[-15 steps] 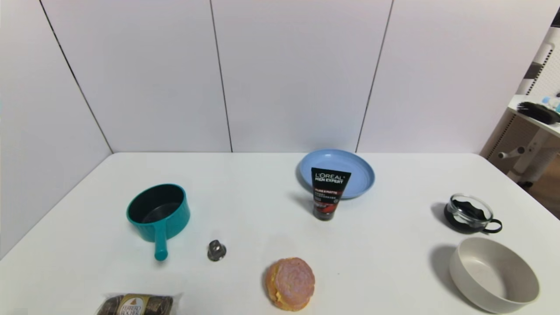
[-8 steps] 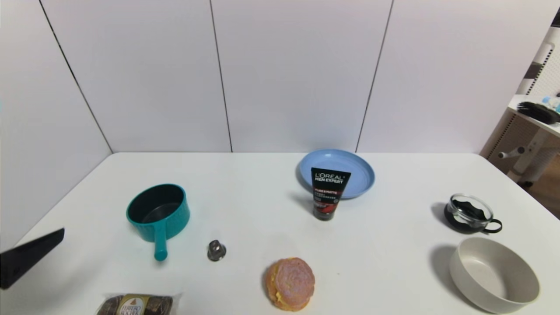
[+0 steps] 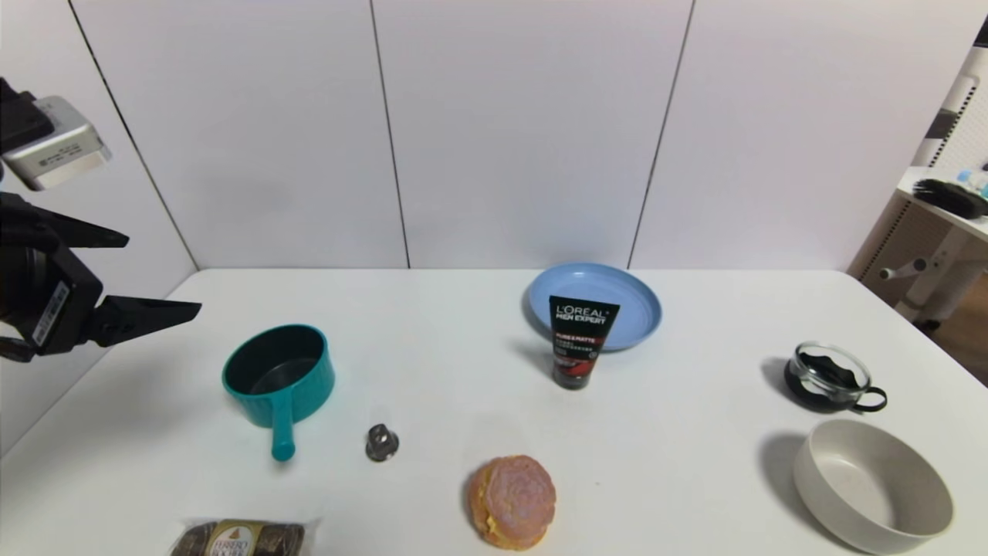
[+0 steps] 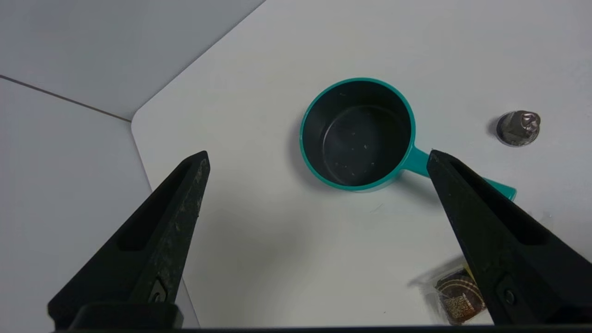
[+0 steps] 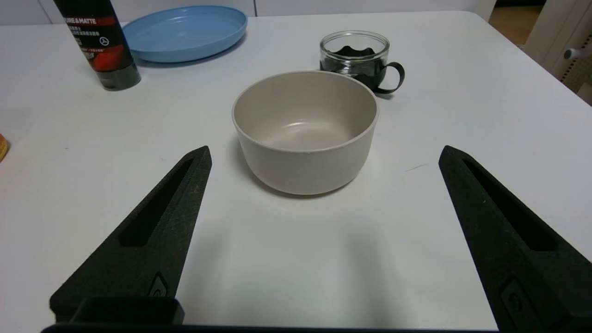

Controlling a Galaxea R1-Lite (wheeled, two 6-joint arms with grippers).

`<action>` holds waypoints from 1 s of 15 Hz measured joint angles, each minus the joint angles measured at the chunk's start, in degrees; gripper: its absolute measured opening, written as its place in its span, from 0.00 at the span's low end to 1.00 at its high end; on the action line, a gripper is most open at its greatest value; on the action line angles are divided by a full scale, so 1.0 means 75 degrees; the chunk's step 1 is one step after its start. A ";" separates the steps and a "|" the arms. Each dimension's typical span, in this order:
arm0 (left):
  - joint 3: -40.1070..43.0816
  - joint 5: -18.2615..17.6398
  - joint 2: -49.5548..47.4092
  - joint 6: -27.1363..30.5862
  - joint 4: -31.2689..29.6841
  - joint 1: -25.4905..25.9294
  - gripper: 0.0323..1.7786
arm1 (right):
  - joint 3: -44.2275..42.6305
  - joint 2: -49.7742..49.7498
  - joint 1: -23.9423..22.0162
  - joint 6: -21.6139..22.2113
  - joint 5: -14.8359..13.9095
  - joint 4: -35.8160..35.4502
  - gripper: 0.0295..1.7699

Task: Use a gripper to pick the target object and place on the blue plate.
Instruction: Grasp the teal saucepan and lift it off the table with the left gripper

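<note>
Black tube (image 3: 580,340) stood in front of blue plate (image 3: 637,313); candy (image 3: 382,442) seen in front of teal saucepan (image 3: 309,390). Saucepan placed on left side, right of and below raised left gripper (image 3: 164,270), fingers spread apart, nothing held. Right gripper (image 5: 325,150) parked near beige bowl (image 5: 305,169), fingers apart.

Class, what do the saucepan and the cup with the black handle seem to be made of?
Saucepan: teal outside, probably coated metal or plastic; its dark interior has a soft sheen, leaving it open.
Cup: clear, glossy glass, or possibly clear plastic; its wall is see-through and its rim catches highlights.
</note>
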 joint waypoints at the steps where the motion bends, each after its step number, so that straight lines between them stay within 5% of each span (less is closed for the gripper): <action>1: -0.0468 0.0000 0.0293 -0.0187 0.0374 -0.0088 0.95 | 0.0000 0.0000 0.0000 -0.0002 -0.0003 0.0000 0.96; 5: -0.1768 0.0523 0.1451 -0.2046 0.1565 -0.0857 0.95 | 0.0000 0.0000 0.0000 -0.0002 0.0000 0.0000 0.96; 9: -0.2139 0.2786 0.2248 -0.4421 0.1845 -0.2147 0.95 | 0.0000 0.0000 0.0000 0.0000 0.0000 0.0003 0.96; 12: -0.2713 0.4727 0.2856 -0.6363 0.3033 -0.3150 0.95 | 0.0000 0.0000 0.0000 0.0000 -0.0003 0.0000 0.96; 15: -0.3330 0.5247 0.3373 -0.8355 0.4579 -0.3855 0.95 | 0.0000 0.0000 0.0000 -0.0005 0.0000 0.0003 0.96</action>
